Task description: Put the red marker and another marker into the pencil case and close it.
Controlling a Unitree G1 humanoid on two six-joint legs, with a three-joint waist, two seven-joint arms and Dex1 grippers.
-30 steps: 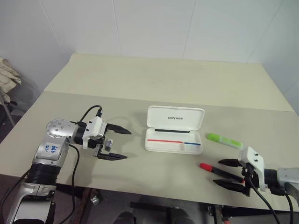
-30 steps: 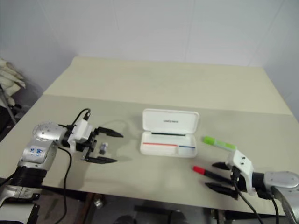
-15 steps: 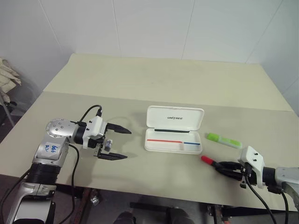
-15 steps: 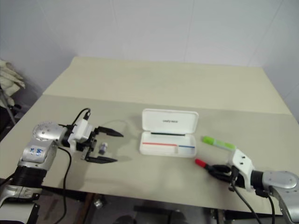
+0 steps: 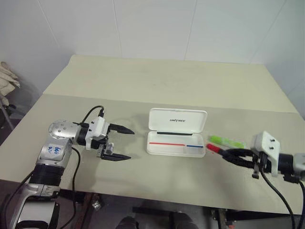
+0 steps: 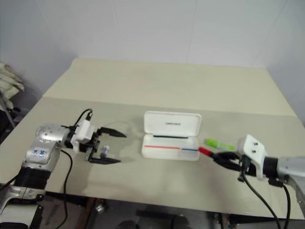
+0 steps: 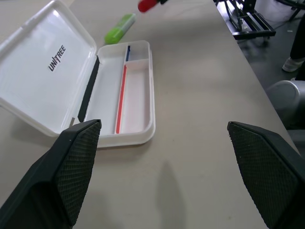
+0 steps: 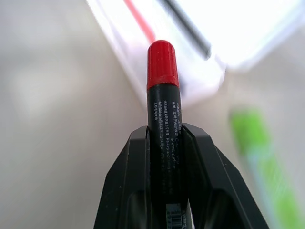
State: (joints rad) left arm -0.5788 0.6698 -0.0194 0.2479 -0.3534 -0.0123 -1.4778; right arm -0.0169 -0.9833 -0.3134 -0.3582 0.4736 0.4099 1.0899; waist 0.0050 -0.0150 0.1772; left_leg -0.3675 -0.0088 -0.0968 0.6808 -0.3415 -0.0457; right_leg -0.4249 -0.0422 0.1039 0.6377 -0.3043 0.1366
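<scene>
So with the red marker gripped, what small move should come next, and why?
Probably carry the slim red-capped black marker a little further toward the robot's left, over the open white plastic case's tray: the right gripper holds it clamped, cap beside the tray's end.

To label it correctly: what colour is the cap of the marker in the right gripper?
Red, on a black barrel; the red marker shows best in the right wrist view.

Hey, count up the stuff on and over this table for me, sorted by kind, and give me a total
Markers: 2, the red marker gripped in the right gripper and the green marker lying on the table
Pencil cases: 1, the white pencil case, lying open
Total: 3
</scene>
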